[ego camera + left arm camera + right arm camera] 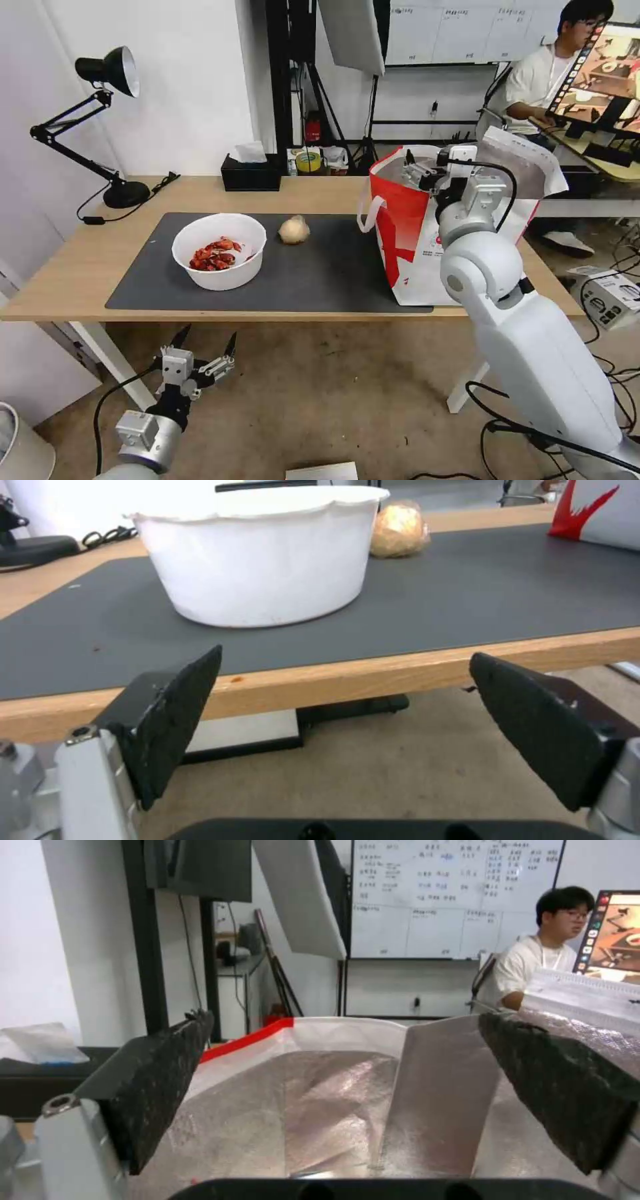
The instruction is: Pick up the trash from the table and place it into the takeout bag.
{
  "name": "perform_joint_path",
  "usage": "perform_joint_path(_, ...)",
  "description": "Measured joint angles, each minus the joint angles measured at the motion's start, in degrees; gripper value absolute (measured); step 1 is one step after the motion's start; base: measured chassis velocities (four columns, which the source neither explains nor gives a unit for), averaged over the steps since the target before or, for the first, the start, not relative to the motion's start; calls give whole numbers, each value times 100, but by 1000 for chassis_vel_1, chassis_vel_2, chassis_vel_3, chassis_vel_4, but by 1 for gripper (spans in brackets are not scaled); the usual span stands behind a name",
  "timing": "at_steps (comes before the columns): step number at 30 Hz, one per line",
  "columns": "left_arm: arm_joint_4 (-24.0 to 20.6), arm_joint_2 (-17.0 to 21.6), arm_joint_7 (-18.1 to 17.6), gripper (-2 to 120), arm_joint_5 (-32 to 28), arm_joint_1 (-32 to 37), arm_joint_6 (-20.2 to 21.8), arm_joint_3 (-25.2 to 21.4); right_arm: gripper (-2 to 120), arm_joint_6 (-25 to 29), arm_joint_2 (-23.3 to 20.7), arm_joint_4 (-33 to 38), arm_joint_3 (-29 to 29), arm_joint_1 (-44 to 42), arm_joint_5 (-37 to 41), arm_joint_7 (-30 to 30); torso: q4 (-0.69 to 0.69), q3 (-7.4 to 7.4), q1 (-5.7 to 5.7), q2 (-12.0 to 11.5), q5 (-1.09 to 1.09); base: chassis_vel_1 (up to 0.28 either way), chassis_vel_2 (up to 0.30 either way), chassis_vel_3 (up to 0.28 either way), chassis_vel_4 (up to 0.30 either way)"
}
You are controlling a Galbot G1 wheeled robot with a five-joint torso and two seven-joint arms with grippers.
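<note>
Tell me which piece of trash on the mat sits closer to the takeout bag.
The beige wrapped ball. It lies between the white bowl of red shells and the red-and-white bag, so the bowl is farther away.

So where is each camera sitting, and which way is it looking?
Head view: high up, looking down at the table; the left gripper hangs open in front of its front edge, the right gripper over the takeout bag.
Left wrist view: just in front of the table edge, looking across at the white bowl between its open fingers.
Right wrist view: above the bag, looking into the foil lining.
Head and left wrist views share the bowl and beige wrapped ball.
</note>
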Motion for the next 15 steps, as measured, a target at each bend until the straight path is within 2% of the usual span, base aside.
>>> perform_joint_path(15,-26,-5,-1,100,-10,20,0,-28,100,0,-60,60,-23,3,63,-3,0,0,0,0,0,0,0,0,0)
